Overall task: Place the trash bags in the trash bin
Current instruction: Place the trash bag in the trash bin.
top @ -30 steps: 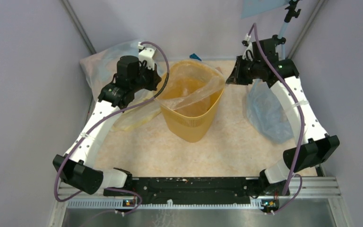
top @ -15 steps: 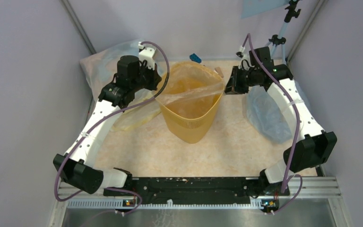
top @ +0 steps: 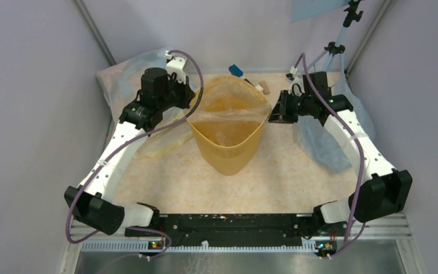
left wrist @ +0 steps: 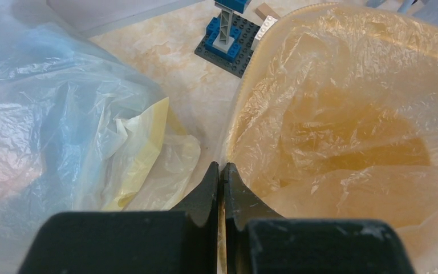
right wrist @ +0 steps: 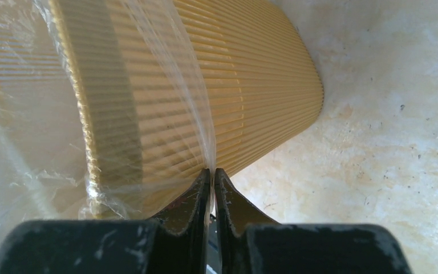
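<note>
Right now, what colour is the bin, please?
The trash bin is yellow-orange; best in right wrist view.

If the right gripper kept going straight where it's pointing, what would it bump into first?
Most likely the trash bin. Its ribbed yellow side wall lies straight ahead of the right gripper, which pinches the thin trash bag film draped over that wall. How near the wall is, I can't tell.

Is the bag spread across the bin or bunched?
Spread: the trash bag stretches as a sheet across the trash bin from rim to rim.
</note>
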